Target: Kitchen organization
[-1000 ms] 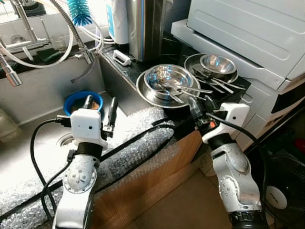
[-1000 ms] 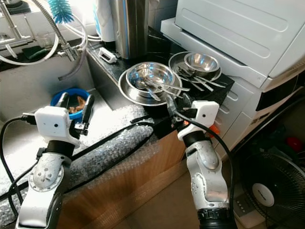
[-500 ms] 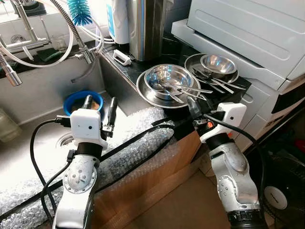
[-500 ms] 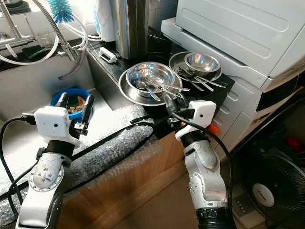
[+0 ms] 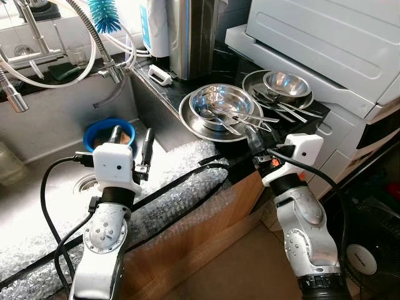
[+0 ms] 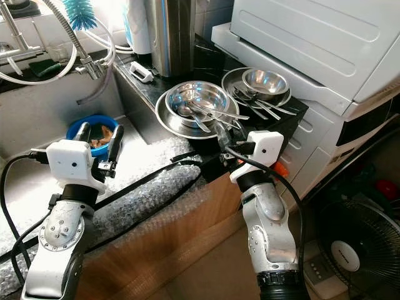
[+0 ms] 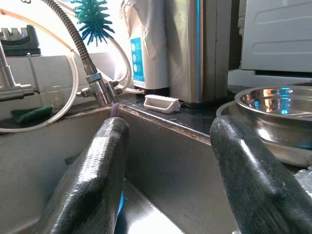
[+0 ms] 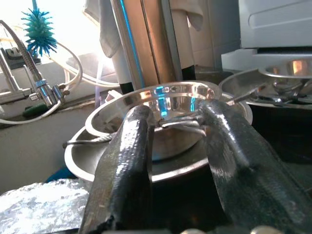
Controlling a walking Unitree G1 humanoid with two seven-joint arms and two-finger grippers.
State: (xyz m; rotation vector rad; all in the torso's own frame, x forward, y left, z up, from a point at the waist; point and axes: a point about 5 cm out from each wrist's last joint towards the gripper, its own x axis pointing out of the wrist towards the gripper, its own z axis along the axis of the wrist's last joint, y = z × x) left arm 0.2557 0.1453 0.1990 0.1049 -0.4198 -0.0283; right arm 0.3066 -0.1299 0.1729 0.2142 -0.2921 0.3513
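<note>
Steel dishes were stacked on the dark bench beside the sink.
The bowl stack, utensils across it, was set at the bench's front edge; the right claw was held spread just before it, the left claw spread over the sink.

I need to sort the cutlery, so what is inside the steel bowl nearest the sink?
The steel bowl sits in a wider steel plate and holds several metal utensils, handles poking over its rim. The heads under the pile are hidden.
</note>
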